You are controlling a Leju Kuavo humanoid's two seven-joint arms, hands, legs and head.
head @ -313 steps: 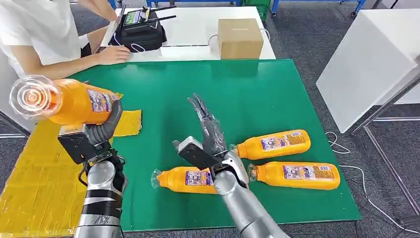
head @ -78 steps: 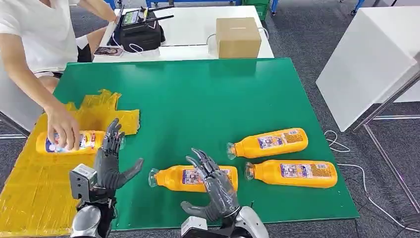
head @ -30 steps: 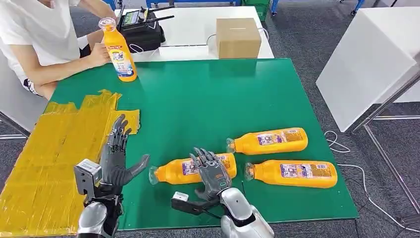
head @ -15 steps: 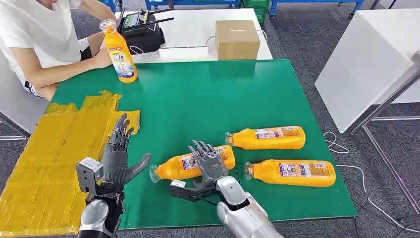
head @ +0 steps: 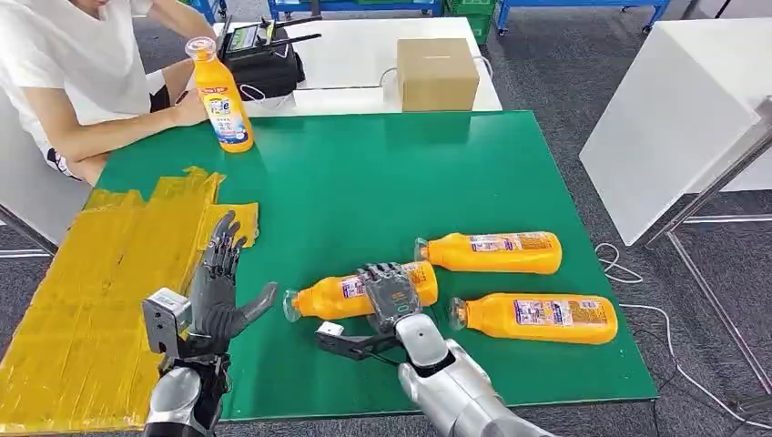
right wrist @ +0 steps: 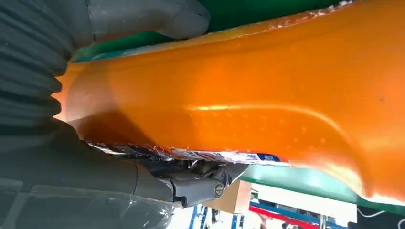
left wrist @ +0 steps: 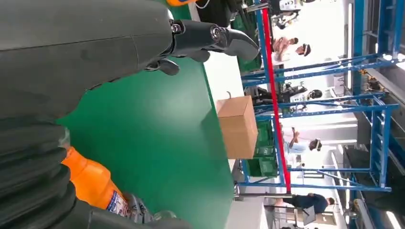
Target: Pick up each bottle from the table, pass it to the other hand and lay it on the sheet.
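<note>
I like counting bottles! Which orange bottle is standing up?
The bottle at the table's far left corner, beside the person's hand. The three other bottles near the robot all lie on their sides.

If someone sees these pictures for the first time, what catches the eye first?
Three orange bottles lie on the green table; the right hand grips the nearest bottle. A fourth bottle stands upright at the far left corner beside a person. The yellow sheet lies left, near the open left hand.
</note>
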